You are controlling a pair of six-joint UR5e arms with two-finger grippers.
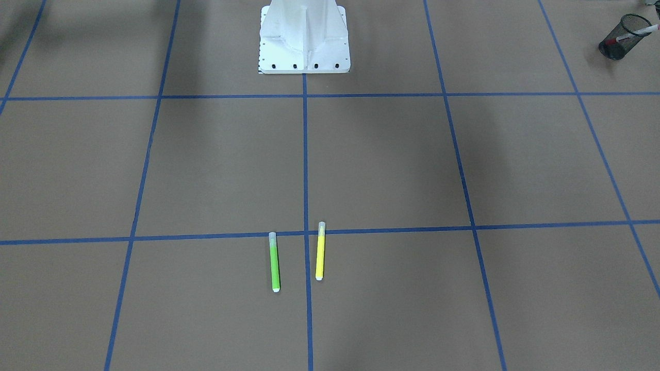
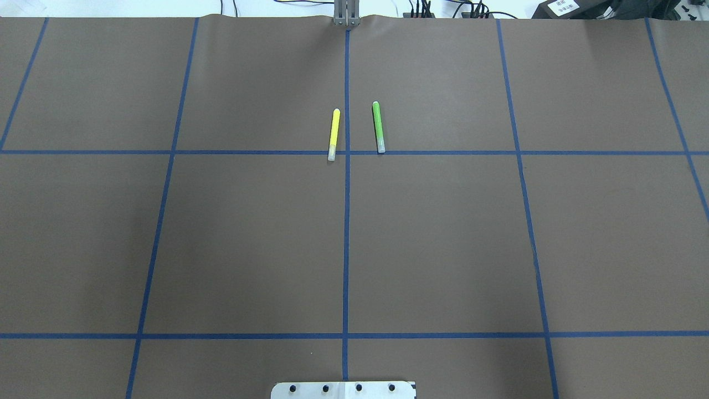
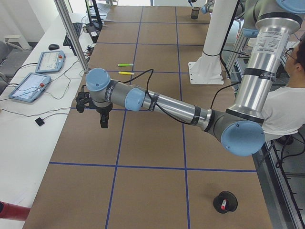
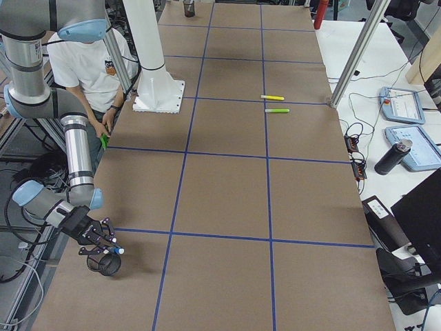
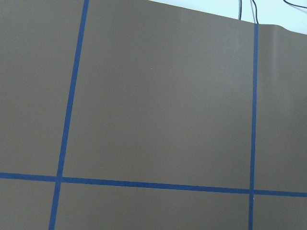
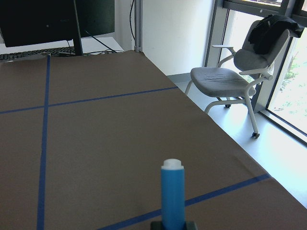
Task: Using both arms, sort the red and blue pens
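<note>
Nearest the table's right end, the right gripper (image 4: 110,248) is clamped on the blue marker (image 6: 172,194), white end outward (the wrist camera shows the barrel rising from the black jaws). It hangs just above a black mesh cup (image 4: 102,267) at the robot-side corner. Mid-table, a green marker (image 1: 274,262) and a yellow marker (image 1: 320,251) lie parallel on the brown cover, apart, one on each side of the blue centre tape line (image 1: 306,154). Beyond them, the left gripper (image 3: 104,117) hangs above the cover near the operators' edge. Whether its jaws are parted cannot be told. At the far left end, the red marker (image 1: 642,31) leans in a second mesh cup (image 1: 620,30).
</note>
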